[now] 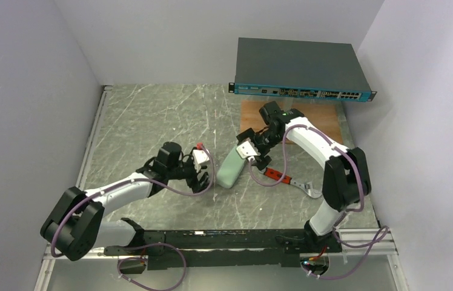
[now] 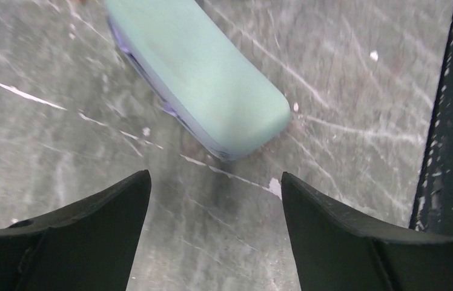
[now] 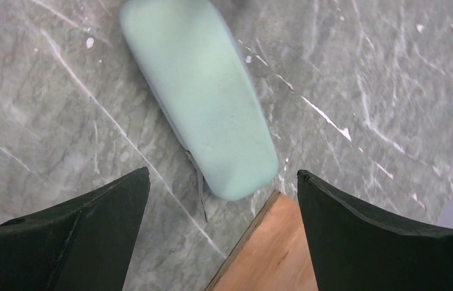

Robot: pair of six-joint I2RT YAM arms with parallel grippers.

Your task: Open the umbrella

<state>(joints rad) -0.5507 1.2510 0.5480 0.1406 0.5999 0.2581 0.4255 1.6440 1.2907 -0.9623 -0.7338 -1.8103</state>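
Remote-driving the two-arm rig here. Everything sits around a mint-green oblong hard case (image 1: 231, 168), which lies flat on the grey marbled table (image 1: 151, 115), tilted with its far end leaning right.

The left hand (image 1: 205, 182) is just left of the case's near end. In its wrist view the hand (image 2: 215, 179) is spread wide with only bare table between the fingers, and the rounded end of the case (image 2: 212, 79) lies just past the fingertips, not touching them.

The right hand (image 1: 258, 160) hovers at the case's far end. From its own camera that hand (image 3: 224, 173) is also spread wide and pinching nothing, with the end of the case (image 3: 206, 103) just ahead of the gap.

As for the umbrella, all I can see is a thin lavender edge (image 2: 168, 109) peeking out along the underside seam of the case, and I can't tell if that's it.

Right of the case lies a metal tool with a red grip (image 1: 284, 180). Beyond the case's far end there's a flat orange-brown wooden board (image 1: 327, 118). Behind the board is a dark grey network switch with a teal front (image 1: 303, 70).
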